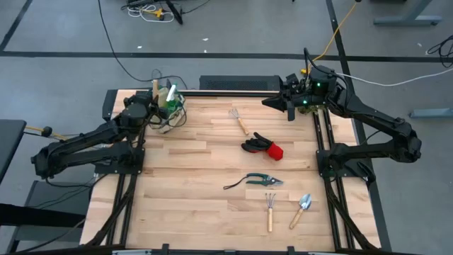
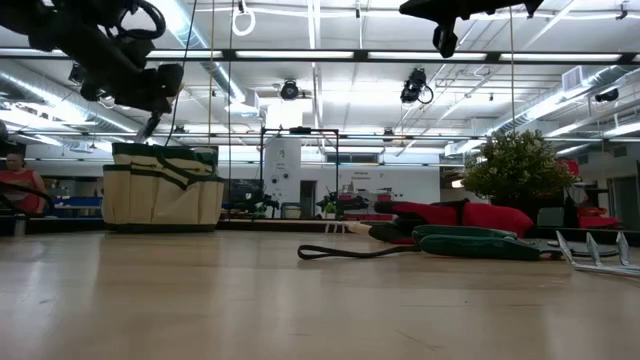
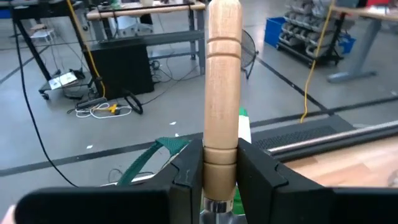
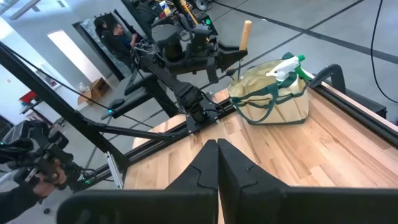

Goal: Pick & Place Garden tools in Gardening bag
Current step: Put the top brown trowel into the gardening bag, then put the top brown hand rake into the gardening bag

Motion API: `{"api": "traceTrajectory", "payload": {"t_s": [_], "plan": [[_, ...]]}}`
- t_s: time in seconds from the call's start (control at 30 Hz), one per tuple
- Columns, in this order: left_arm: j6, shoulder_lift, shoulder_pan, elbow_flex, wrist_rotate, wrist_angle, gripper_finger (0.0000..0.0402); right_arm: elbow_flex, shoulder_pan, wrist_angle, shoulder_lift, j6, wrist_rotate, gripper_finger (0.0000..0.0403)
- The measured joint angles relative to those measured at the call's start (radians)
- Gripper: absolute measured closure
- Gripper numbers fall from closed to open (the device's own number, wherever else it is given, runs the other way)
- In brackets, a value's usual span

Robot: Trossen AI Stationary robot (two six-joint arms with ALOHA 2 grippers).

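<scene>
The beige gardening bag (image 1: 174,112) with green trim stands at the table's far left; it also shows in the right wrist view (image 4: 268,99) and the low view (image 2: 160,188). A green spray bottle (image 4: 290,65) sticks out of it. My left gripper (image 1: 156,101) is over the bag's left rim, shut on a wooden-handled tool (image 3: 222,81) whose working end is hidden. My right gripper (image 1: 290,108) is shut and empty, high over the table's far right. A wooden-handled tool (image 1: 239,120), gloves (image 1: 262,146), pruning shears (image 1: 259,180), a rake (image 1: 270,205) and a trowel (image 1: 302,208) lie on the table. My left gripper pinches the wooden handle's lower end (image 3: 219,163), just above the metal collar, between its two fingers (image 3: 186,177). The fingers come roughly level from the table's left and lie across the handle. The handle stands upright (image 4: 247,32) above the bag, lifted clear of the table.
The loose tools lie across the table's middle and near right. A bushy green plant (image 2: 515,165) shows at the right in the low view. A person (image 2: 18,185) sits in the room beyond the table's left.
</scene>
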Motion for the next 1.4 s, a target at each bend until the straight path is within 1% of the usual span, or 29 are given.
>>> {"api": "traceTrajectory", "payload": {"t_s": [0.07, 0.27, 0.37, 0.63, 0.83, 1.03, 1.2, 1.4], "plan": [[-0.01, 0.0, 0.012, -0.017, 0.0, 0.023, 0.0321, 0.0, 0.0, 0.0, 0.0, 0.0, 0.0, 0.0403], [-0.059, 0.0, 0.049, -0.059, 0.0, 0.024, 0.0317, 0.0, 0.0, 0.0, 0.0, 0.0, 0.0, 0.0403], [-0.06, 0.0, 0.062, -0.075, 0.021, 0.034, 0.032, 0.0, 0.0, 0.0, 0.0, -0.001, 0.0, 0.0403], [-0.056, 0.001, 0.097, -0.077, 0.031, 0.043, 0.0315, 0.0, 0.0, 0.0, 0.0, -0.004, 0.001, 0.0403], [-0.054, 0.001, 0.109, -0.077, 0.069, 0.043, 0.0316, 0.0, 0.0, 0.0, 0.0, -0.004, 0.001, 0.0403], [-0.058, 0.001, 0.109, -0.077, 0.112, 0.043, 0.0297, 0.0, 0.0, 0.0, 0.0, -0.004, 0.001, 0.0403], [-0.079, 0.001, 0.109, -0.077, 0.117, 0.042, 0.0281, 0.0, 0.0, 0.0, 0.0, -0.004, 0.001, 0.0403], [-0.08, 0.001, 0.109, -0.077, 0.117, 0.042, 0.0251, 0.0, 0.0, -0.001, 0.0, -0.004, 0.001, 0.0403]]}}
